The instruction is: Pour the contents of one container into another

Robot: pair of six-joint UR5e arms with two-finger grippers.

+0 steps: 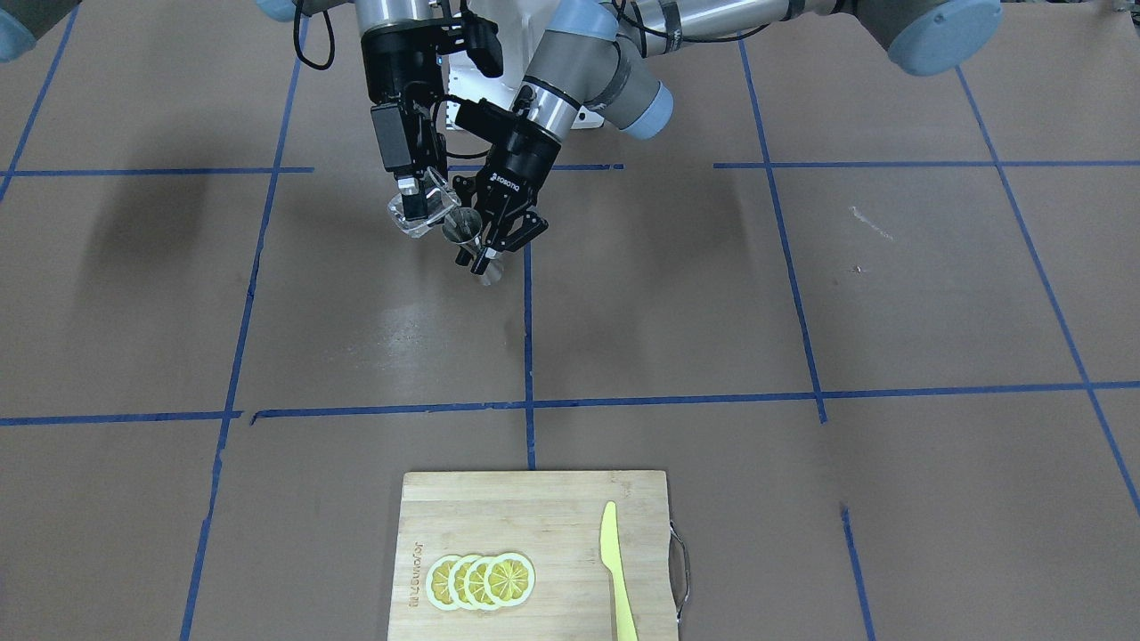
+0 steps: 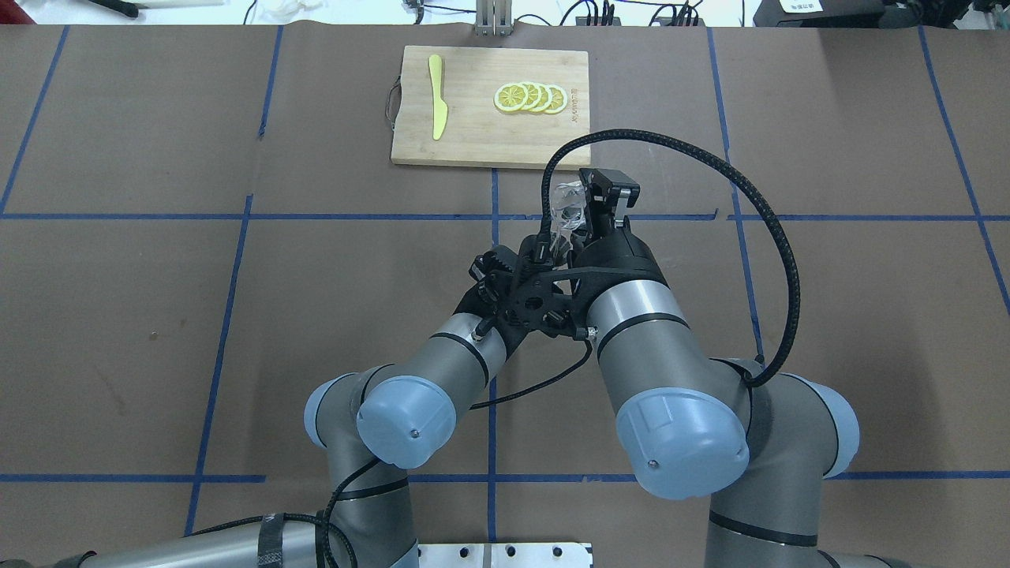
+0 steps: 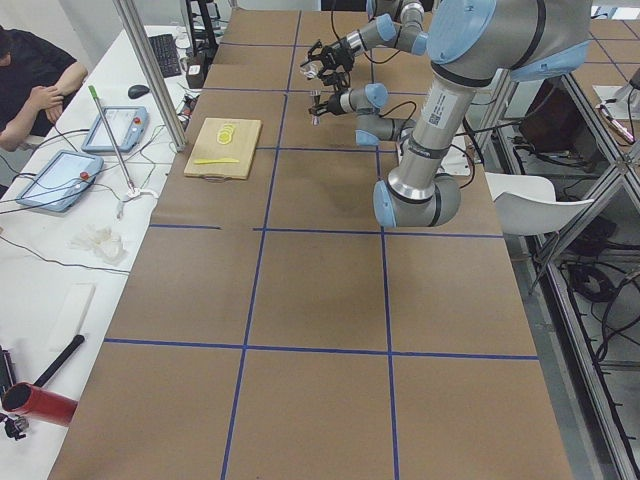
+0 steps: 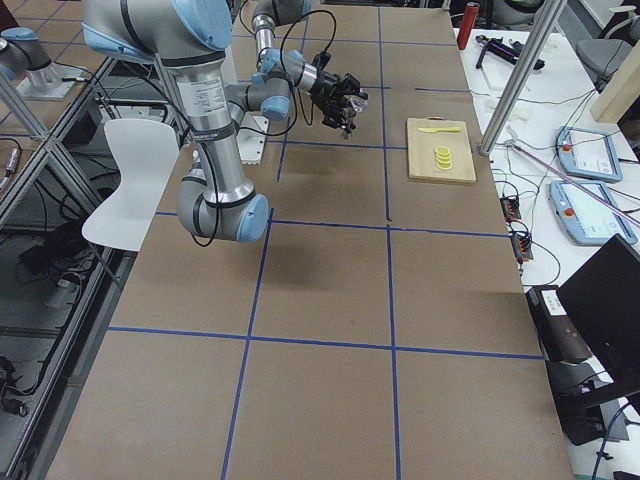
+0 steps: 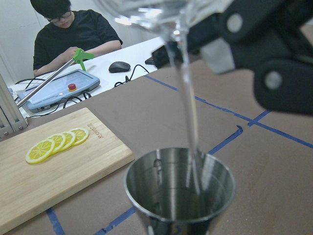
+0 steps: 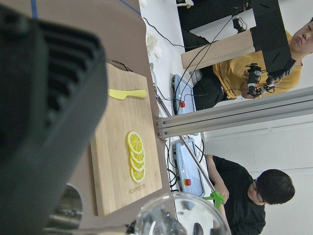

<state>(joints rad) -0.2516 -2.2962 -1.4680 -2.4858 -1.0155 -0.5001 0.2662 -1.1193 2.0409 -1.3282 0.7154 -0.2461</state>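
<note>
While right tool [image 1: 411,203] grips tilted cup [image 1: 437,190], left tool [image 1: 495,240] clasps jigger [image 1: 460,226], lip above rim

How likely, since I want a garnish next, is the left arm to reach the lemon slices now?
Probably not yet. The left gripper is shut on the jigger, catching the stream from the glass cup in the right gripper. Nothing stands between it and the lemon slices, but its jaws are full.
</note>
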